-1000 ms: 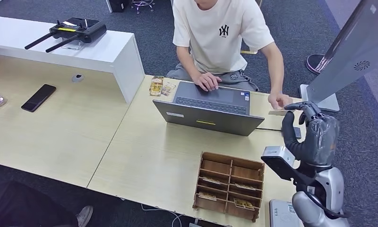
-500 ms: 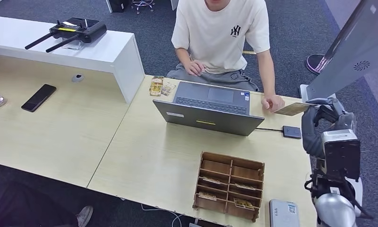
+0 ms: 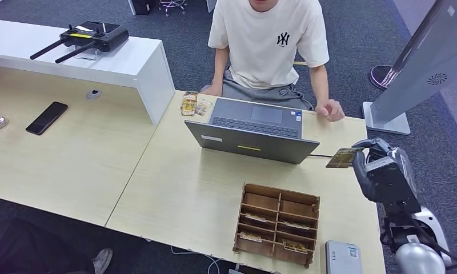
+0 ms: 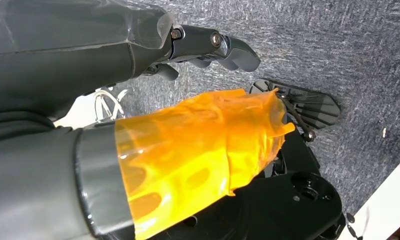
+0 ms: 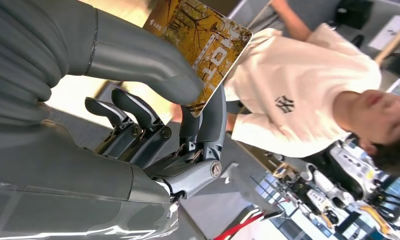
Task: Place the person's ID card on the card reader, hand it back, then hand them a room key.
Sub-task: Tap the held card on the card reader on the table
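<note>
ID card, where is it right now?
In the head view the ID card is pinched in the right hand, held above the table's right side, just right of the laptop.

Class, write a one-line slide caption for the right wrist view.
The right hand pinches the ID card between thumb and fingers, with the person behind.

Evenly lit from overhead, soft shadows on the desk [image 3: 175, 188]; head view sharp, wrist views sharp up close
</note>
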Available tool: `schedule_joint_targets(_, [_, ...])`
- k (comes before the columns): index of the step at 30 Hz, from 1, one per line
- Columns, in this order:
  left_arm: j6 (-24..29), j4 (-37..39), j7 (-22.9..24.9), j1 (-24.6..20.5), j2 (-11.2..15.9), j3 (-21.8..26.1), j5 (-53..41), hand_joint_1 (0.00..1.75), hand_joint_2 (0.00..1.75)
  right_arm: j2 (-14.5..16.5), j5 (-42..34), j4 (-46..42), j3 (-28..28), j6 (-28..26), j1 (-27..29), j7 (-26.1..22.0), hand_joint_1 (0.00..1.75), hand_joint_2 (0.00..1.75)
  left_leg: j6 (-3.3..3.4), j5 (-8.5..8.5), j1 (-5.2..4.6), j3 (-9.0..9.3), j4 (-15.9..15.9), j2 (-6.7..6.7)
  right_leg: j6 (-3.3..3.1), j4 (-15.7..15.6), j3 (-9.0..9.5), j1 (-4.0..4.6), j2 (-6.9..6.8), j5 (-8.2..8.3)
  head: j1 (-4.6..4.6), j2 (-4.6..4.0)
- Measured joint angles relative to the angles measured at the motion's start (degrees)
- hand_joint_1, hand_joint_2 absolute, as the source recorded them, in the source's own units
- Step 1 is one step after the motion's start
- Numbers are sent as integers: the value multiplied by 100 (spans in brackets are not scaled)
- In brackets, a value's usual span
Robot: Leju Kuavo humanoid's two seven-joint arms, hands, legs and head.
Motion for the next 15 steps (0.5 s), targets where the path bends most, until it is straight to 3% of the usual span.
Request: schedule_joint_targets(15, [24,-1,75,9,48,-16,315,0,0,-762,1106,263,180,362,-263,437,175,175,0,0,0,-1,0,-1,0,0,1,0,-1,0,1,0])
